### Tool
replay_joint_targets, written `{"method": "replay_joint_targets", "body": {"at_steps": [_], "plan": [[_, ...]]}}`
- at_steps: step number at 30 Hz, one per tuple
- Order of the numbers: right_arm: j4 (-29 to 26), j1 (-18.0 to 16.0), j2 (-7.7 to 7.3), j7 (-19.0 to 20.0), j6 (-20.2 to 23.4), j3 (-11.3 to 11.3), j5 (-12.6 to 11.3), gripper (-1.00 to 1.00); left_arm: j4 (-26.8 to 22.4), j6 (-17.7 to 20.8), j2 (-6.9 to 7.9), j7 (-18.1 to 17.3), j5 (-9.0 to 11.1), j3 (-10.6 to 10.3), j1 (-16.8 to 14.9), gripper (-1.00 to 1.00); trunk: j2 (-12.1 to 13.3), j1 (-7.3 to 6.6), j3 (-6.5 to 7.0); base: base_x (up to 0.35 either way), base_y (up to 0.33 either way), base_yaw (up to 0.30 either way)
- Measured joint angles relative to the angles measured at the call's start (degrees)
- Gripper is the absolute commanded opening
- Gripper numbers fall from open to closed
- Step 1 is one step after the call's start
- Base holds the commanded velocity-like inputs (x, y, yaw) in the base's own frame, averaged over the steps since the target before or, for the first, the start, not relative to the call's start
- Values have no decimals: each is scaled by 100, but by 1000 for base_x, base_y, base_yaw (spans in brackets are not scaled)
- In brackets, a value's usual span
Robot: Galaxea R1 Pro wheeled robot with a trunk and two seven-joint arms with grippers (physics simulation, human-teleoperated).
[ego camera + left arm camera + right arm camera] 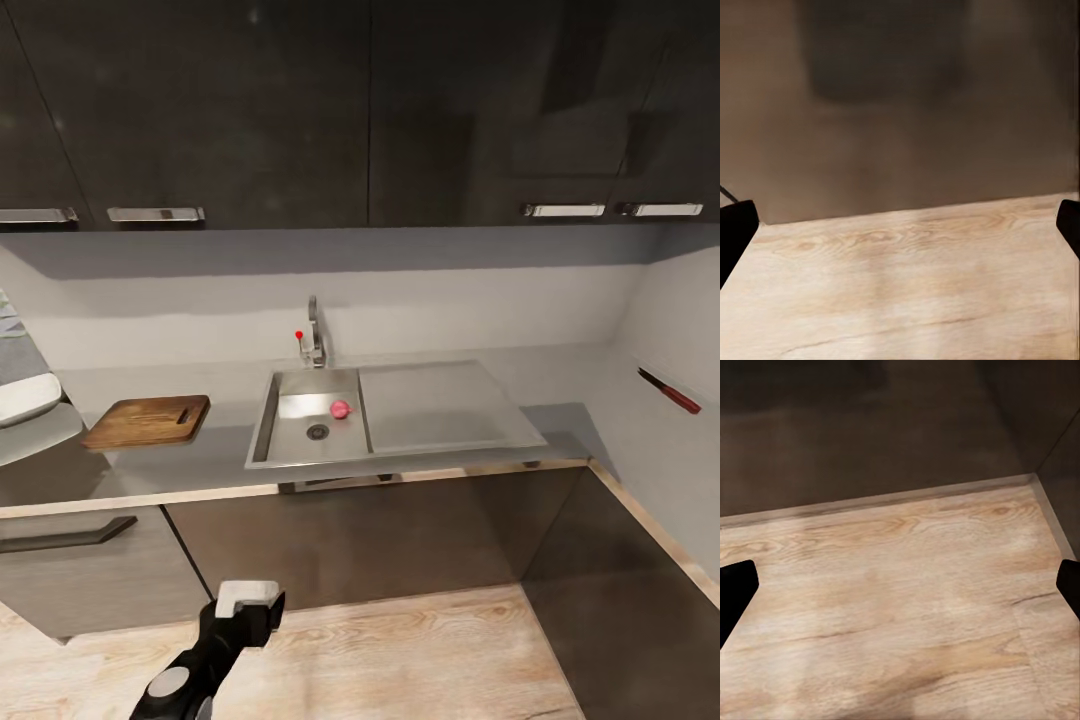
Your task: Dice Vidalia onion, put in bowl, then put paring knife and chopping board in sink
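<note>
Down in the sink [300, 440], beside the drain, lay the onion [341, 408]; no writing was readable anywhere. Both grippers were spread wide and held nothing: the left gripper [900, 225] and right gripper [900, 585] showed only dark fingertips at the frame edges over bare wooden floor [900, 615] before the cabinet fronts. On the countertop [220, 455], left of the sink, sat the board [147, 421], clear of the front edge. A knife [668, 391] lay against the right wall.
</note>
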Motion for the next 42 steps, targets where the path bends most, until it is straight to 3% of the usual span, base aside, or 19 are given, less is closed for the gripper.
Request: {"method": "replay_joint_targets", "body": {"at_steps": [4, 5, 7, 11, 15, 16, 19, 22, 24, 27, 34, 42], "plan": [[1, -1, -4, 1, 2, -3, -1, 100, -88, 251, -194, -1, -8, -31, -271, 100, 1, 0, 2, 0, 0, 0], [2, -1, -6, 1, 2, -4, -1, 100, -102, 590, -269, -2, -5, -84, -579, 100, 2, 1, 3, 0, 0, 0], [2, -1, -6, 1, 10, -8, -1, 100, -108, 930, -307, -2, -7, -147, -941, 100, 1, 0, 2, 0, 0, 0], [2, 0, -1, 1, 17, -10, -1, 100, -112, 1173, -343, 3, -9, -201, -1387, 100, 1, 0, 2, 0, 0, 0], [71, 3, 1, 1, 17, -12, -1, 100, -114, 1507, -359, 11, -8, -227, -2074, 100, 1, 0, 2, 0, 0, 0], [262, 2, 2, 2, 2, -28, 0, 100, -116, 2087, -362, 10, 3, -234, -2585, 100, 2, 0, 3, 0, 0, 0], [361, -1, 2, 3, -4, -32, 1, 100, -115, 2720, -370, 9, 33, -236, -3439, 100, 1, 0, 3, 0, 0, 0], [397, -2, 2, 3, -6, -34, 0, 100, -109, 2977, -380, 18, 54, -237, -4096, 100, 1, 0, 3, 0, 0, 0], [406, -1, 2, 3, -6, -35, 0, 100, -93, 3039, -388, 24, 57, -237, -4331, 100, 1, 0, 2, 0, 0, 0], [411, -1, 2, 3, -12, -35, 1, 100, 22, 3077, -389, 26, 55, -242, -4486, 100, 1, 0, 2, 0, 0, 0], [415, -2, 3, 5, -15, -28, 0, 100, 869, 3090, -279, -2, 47, -283, -4582, 100, 2, 0, 2, 0, 0, 0], [414, 0, 1, 19, -15, -34, -12, 100, 1021, 3075, -177, 10, -3, -426, -4583, 100, 1, -1, 1, 48, 0, 0]]}}
